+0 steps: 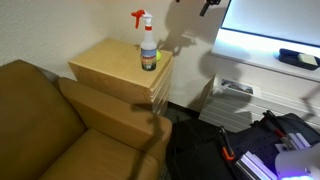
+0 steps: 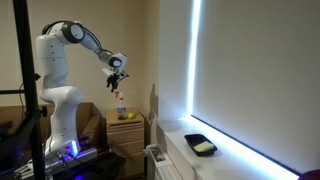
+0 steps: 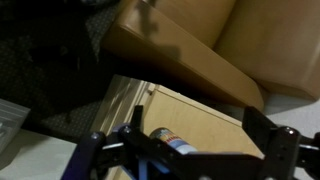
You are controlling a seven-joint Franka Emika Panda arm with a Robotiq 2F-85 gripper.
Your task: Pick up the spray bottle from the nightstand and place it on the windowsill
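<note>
The spray bottle stands upright on the light wooden nightstand, with its red-and-white trigger on top. It also shows in an exterior view and in the wrist view, where only its labelled body is seen from above. My gripper hangs in the air above the bottle, apart from it, and just enters at the top edge of an exterior view. In the wrist view the gripper is open and empty over the nightstand. The white windowsill runs under the bright window.
A brown leather armchair stands against the nightstand. A black tray lies on the windowsill, also seen in an exterior view. A white slatted heater sits below the sill. A small yellow-green ball lies on the nightstand.
</note>
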